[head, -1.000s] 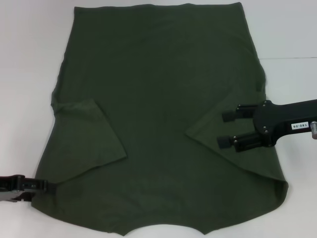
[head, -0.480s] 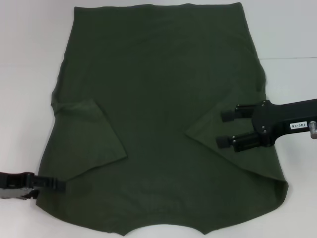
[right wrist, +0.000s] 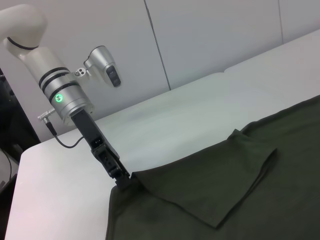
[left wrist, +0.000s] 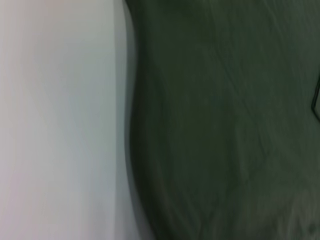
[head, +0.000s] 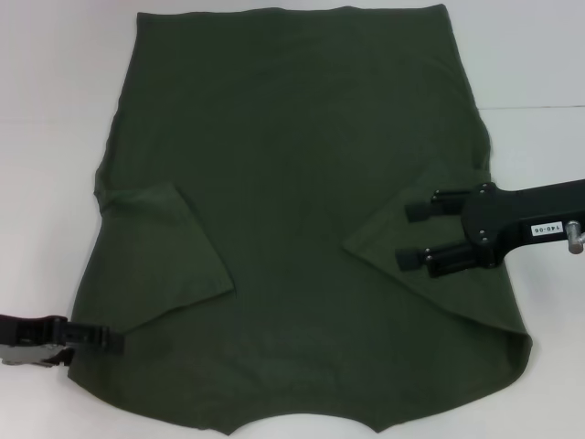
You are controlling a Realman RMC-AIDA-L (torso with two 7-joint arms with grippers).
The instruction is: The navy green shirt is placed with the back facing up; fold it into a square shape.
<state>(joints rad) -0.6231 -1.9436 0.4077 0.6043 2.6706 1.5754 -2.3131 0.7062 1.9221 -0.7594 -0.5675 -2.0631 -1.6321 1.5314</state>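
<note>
Both sleeves folded in, I see the dark olive-green cloth T-shirt (head: 302, 219) flat mid-table, right gripper (head: 413, 235) spread open above its right sleeve, left gripper (head: 111, 339) at the near-left hem, grip unreadable; next, lengthwise fold.

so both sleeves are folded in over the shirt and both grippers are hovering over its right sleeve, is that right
Not quite. Only the right gripper is over the right sleeve; the left gripper is at the navy green shirt's near left edge, as the head view shows. Both sleeves are folded in.
</note>
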